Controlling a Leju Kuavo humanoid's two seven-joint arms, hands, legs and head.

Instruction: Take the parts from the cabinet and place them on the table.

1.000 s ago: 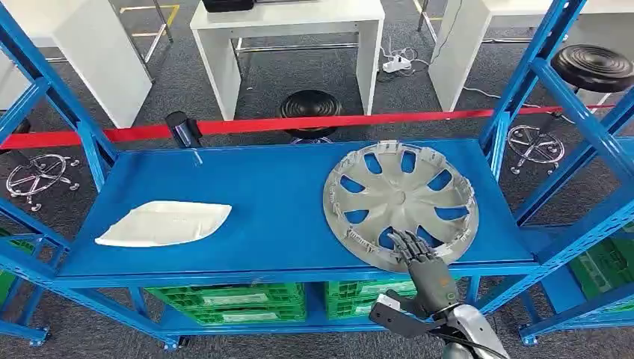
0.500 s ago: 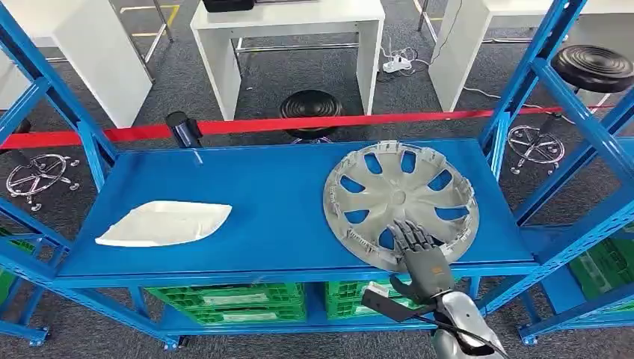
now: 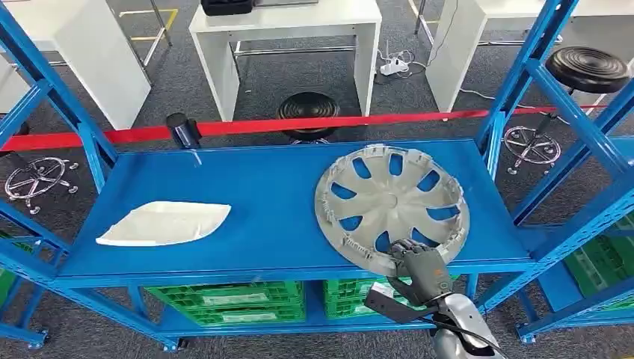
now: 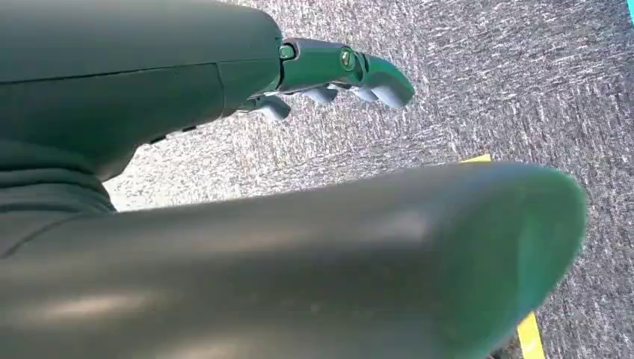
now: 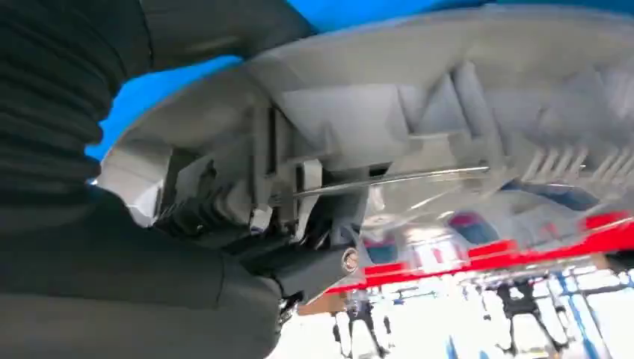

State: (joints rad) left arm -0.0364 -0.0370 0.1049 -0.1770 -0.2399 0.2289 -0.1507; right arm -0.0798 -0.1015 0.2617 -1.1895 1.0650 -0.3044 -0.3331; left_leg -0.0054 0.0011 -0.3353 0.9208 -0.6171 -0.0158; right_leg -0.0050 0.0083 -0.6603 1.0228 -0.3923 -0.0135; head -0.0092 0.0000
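No legible text, label, brand, number or sign is appearing in any view. The green crates [image 3: 224, 298] under the blue shelf [image 3: 269, 202] are carrying pale labels on their fronts, but the printing on them is showing too small and blurred to read. The hubcap [image 3: 391, 203] is showing no readable marking on its face in the head view, and its underside in the right wrist view is presenting bare moulded plastic with no characters that can be made out.
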